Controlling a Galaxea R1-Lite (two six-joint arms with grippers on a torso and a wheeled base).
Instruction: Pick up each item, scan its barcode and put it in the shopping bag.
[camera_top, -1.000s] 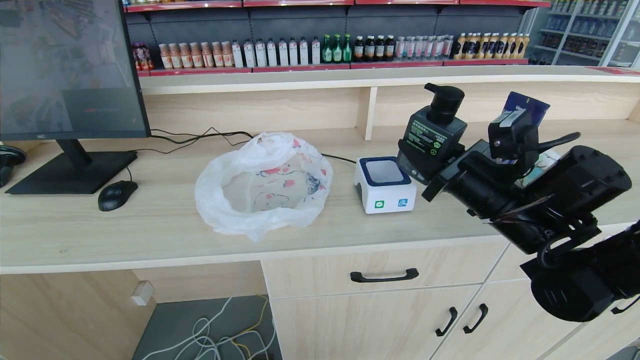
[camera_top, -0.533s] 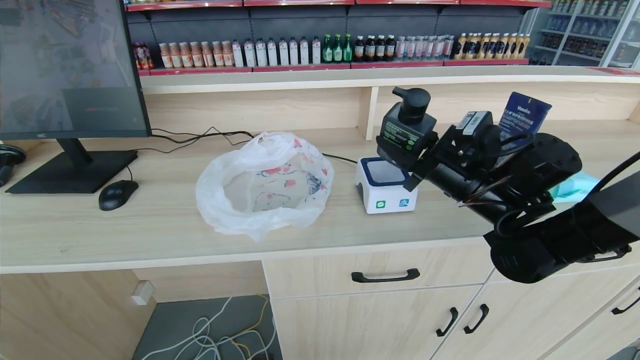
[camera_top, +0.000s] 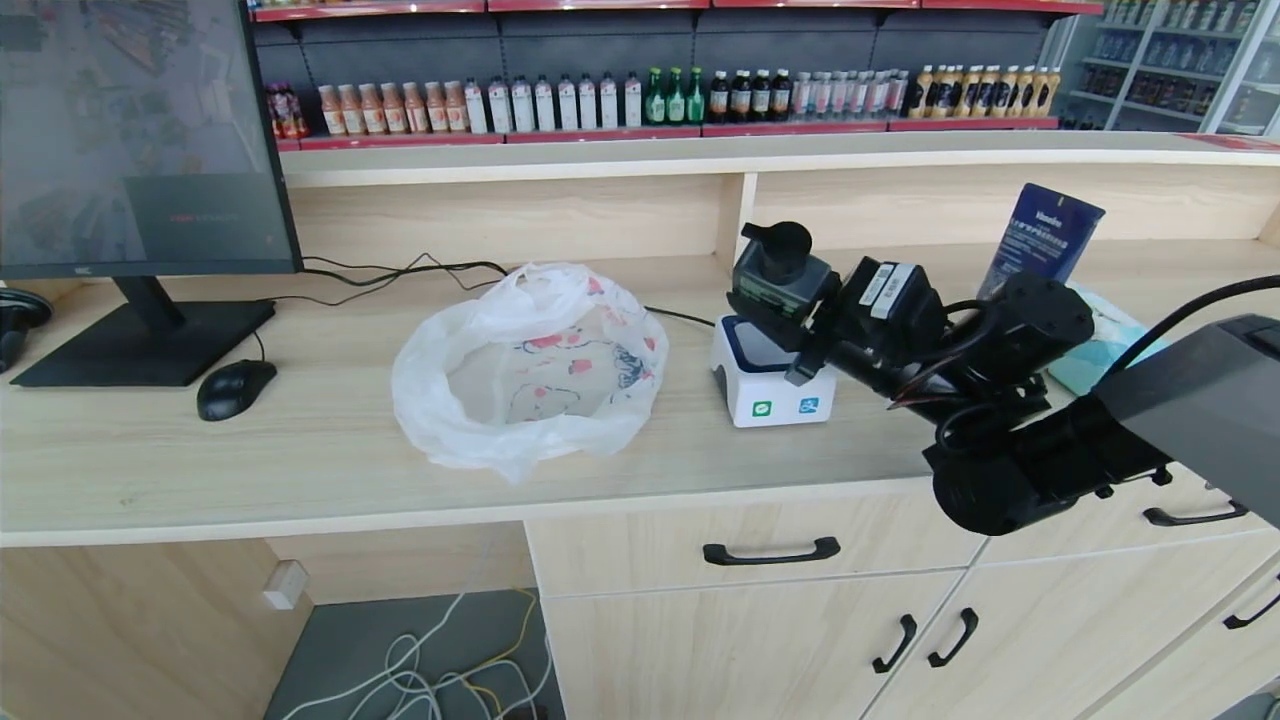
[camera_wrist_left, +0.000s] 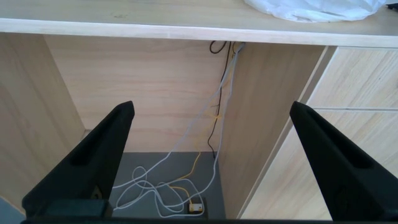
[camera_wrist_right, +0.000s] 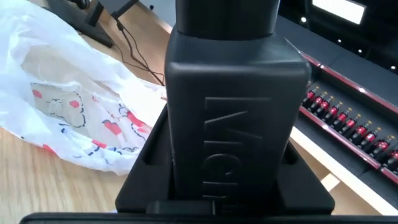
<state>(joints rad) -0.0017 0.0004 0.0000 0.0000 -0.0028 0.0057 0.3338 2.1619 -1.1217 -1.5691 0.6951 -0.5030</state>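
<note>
Pump bottle (camera_top: 778, 275) is gripped by the right gripper (camera_top: 812, 325), jaws closed on its sides. It is held over the scanner (camera_top: 770, 395), and contact can't be judged. Shopping bag (camera_top: 420, 400) is set mouth-up on the bench (camera_top: 200, 460) just beside the scanner. Its inside looks bare, though folds likely hide part of it. Left gripper (camera_wrist_left: 210, 112) is parked below the bench edge, jaws spread wide, nothing held.

Bright, even indoor light from overhead. Soft, short shadows under shopping bag (camera_top: 520, 440) & mouse (camera_top: 234, 389) on counter (camera_top: 300, 460). Monitor (camera_top: 130, 130), upper left, shows dim reflections. Wide-angle bowing at head view edges; uprights lean at upper right.
</note>
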